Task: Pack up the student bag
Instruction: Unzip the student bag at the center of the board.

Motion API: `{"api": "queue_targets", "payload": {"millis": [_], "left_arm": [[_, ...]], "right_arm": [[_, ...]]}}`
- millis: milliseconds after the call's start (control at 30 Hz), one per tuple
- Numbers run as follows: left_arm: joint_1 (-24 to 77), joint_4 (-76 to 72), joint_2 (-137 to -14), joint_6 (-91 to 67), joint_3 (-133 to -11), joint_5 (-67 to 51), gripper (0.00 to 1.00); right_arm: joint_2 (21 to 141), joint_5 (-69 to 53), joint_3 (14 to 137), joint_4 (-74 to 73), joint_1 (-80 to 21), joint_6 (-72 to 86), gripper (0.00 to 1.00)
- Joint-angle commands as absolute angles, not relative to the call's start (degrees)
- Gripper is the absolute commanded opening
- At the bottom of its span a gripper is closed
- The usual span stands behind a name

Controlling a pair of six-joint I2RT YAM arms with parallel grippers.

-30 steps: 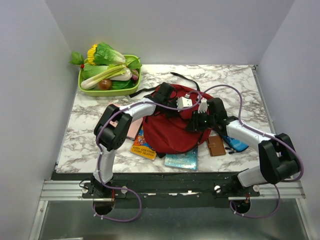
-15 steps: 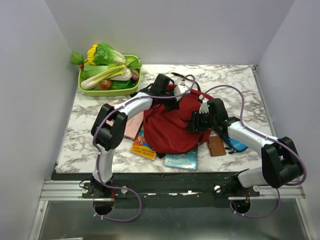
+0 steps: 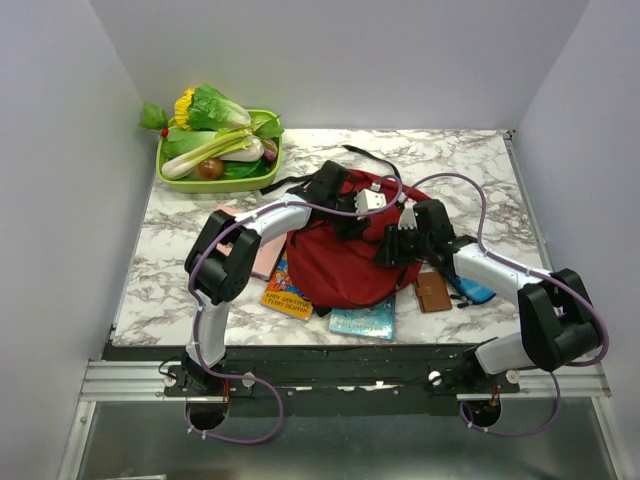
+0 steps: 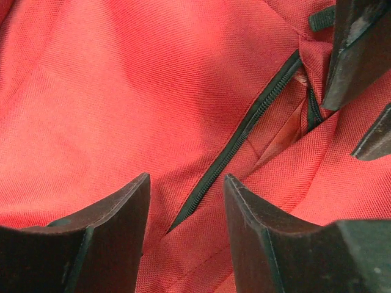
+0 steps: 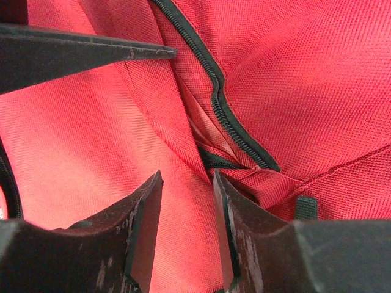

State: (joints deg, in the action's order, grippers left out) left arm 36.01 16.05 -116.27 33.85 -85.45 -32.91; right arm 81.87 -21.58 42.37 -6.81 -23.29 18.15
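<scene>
The student bag (image 3: 340, 262), dark red with black trim, lies flat in the middle of the table. Both grippers hover close together over its upper right part. My left gripper (image 3: 378, 204) is open, and in the left wrist view (image 4: 185, 183) its jaws straddle the black zipper (image 4: 244, 131) without holding it. My right gripper (image 3: 400, 226) is open too; in the right wrist view (image 5: 187, 177) a fold of red fabric beside the zipper (image 5: 226, 116) lies between its jaws. Each wrist view shows the other gripper's fingers (image 4: 357, 55) at its top edge.
A green tray (image 3: 170, 180) of toy vegetables stands at the back left. A pink book (image 3: 265, 258), an orange book (image 3: 285, 298) and a teal book (image 3: 363, 320) poke out from under the bag. A brown wallet (image 3: 433, 292) and a blue pencil case (image 3: 478, 290) lie at its right.
My left gripper, shut and pulling the bag's top toward the back, has opened and come back over the bag. The right gripper stays nearly in place.
</scene>
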Motion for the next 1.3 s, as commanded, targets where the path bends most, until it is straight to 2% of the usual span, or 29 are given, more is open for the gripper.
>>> {"api": "queue_targets", "payload": {"millis": [0,200,433,600,733,767,967,1000,1033,1067,1267], "left_arm": [[36.83,17.58,-116.98,36.65,-85.08,-31.21,0.61],[37.62,17.4,-117.6,39.62,-84.81,-30.59,0.67],[38.41,15.75,-118.39,40.26,-83.59,-29.53,0.79],[39.72,8.45,-119.88,36.74,-82.79,-24.8,0.79],[40.69,8.53,-121.29,36.83,-84.72,-23.65,0.77],[40.95,8.96,-121.9,36.65,-85.16,-23.21,0.75],[41.48,13.0,-122.78,37.09,-86.92,-22.76,0.36],[41.48,13.53,-122.78,36.57,-87.1,-22.76,0.26],[41.48,14.84,-122.78,35.26,-87.27,-22.94,0.05],[41.4,15.29,-122.7,34.2,-87.28,-23.29,0.0],[40.34,15.29,-120.77,23.93,-87.36,-25.31,0.0]], "right_arm": [[83.14,-22.32,38.76,-7.56,-23.47,17.49,0.47],[84.02,-23.55,38.76,-6.51,-23.55,18.72,0.47],[83.06,-24.08,38.32,-6.77,-23.55,19.25,0.47],[82.27,-25.05,38.15,-7.47,-23.55,19.78,0.46],[80.51,-24.96,37.62,-9.57,-23.55,19.42,0.46],[80.25,-25.05,37.53,-10.02,-23.55,19.34,0.46],[77.88,-23.91,37.79,-13.09,-23.55,18.72,0.46],[77.61,-23.56,37.88,-13.53,-23.55,18.63,0.46],[77.26,-23.47,37.97,-14.06,-23.55,18.55,0.46],[77.08,-23.21,37.97,-14.24,-23.47,18.63,0.46],[77.17,-22.85,39.2,-15.38,-23.55,18.63,0.46]]}}
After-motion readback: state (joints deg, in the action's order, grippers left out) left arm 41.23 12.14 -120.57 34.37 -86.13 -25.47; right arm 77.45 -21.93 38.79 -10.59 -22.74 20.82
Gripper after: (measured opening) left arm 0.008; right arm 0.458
